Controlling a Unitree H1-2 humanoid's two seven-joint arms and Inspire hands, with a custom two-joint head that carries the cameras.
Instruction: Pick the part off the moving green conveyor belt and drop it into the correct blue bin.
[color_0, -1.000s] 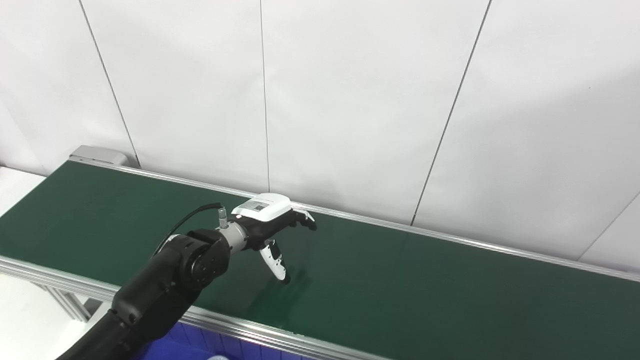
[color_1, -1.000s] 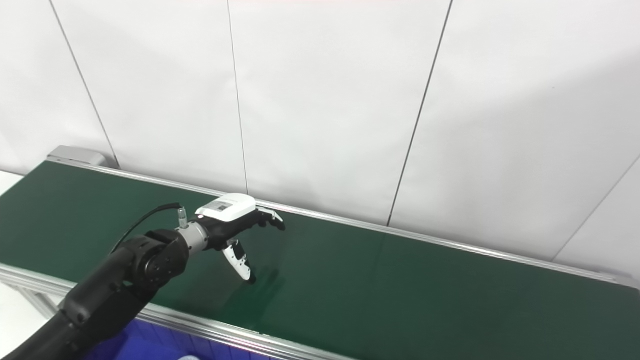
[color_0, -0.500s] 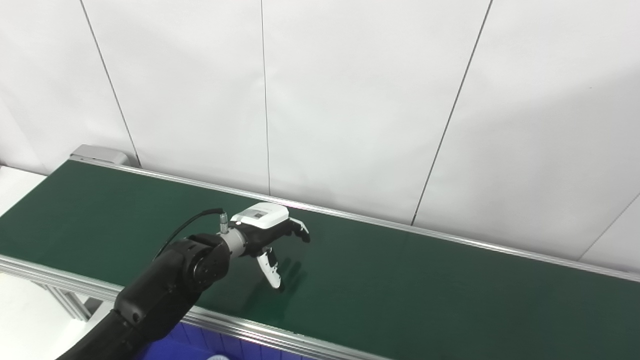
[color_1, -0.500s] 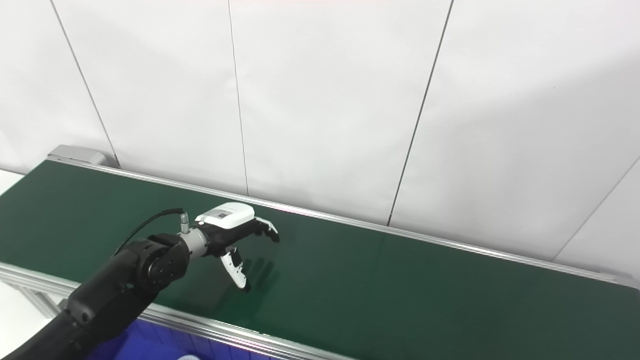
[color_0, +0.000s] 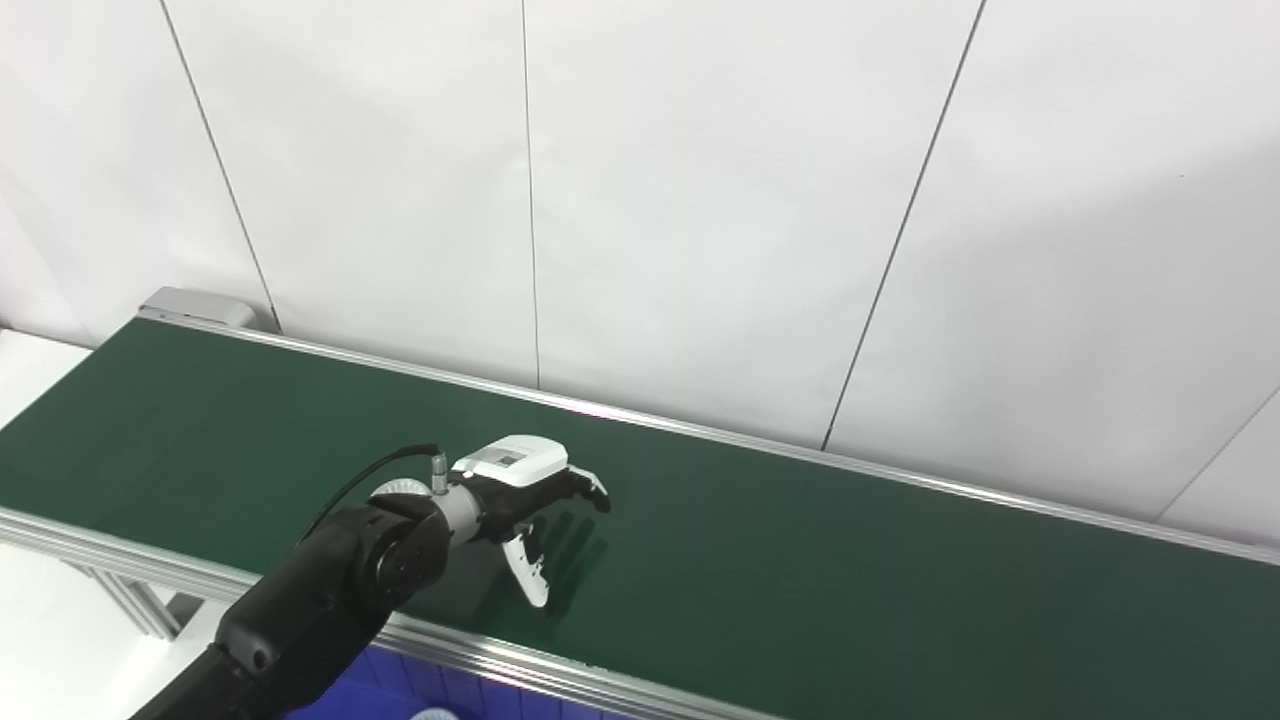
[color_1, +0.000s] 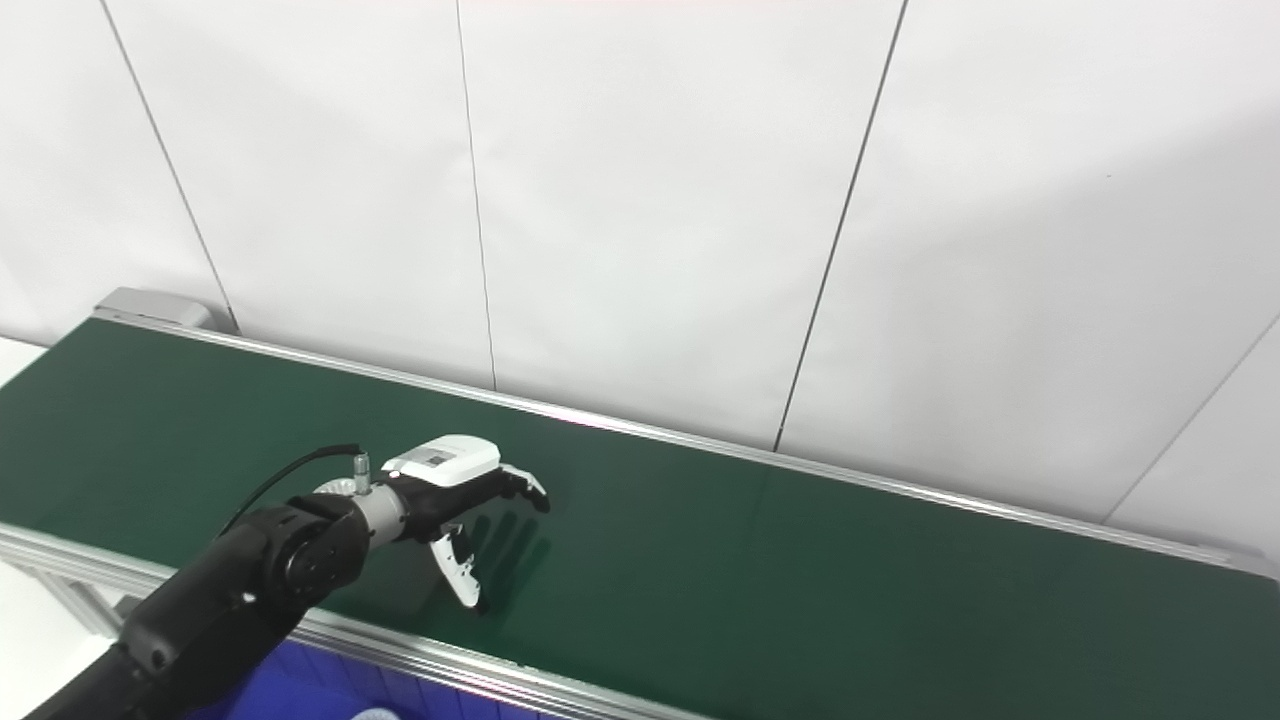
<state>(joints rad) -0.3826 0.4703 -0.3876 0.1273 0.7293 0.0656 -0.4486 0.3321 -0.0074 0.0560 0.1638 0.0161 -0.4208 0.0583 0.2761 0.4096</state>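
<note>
- Fingers of the left hand are spread apart and hold nothing; they reach out over the belt toward the far rail, while the white-tipped thumb points down and toward the near edge.
- Left hand sits low over the green conveyor belt, near its front edge, with a white cover on its back facing up; its shadow lies on the belt just beside the fingers.
- Left arm is black, comes in from the bottom left corner, and crosses the near rail; a thin black cable loops up to a plug at the wrist.
- A pale, round, ribbed part shows on the belt just behind the left wrist, partly hidden by the arm.
- Blue bin shows only as a strip below the near rail, beside the arm; something pale peeks at its lower edge, too little to identify.
- Right hand is out of both views.
- White wall panels with thin dark seams stand behind the belt's far rail.
</note>
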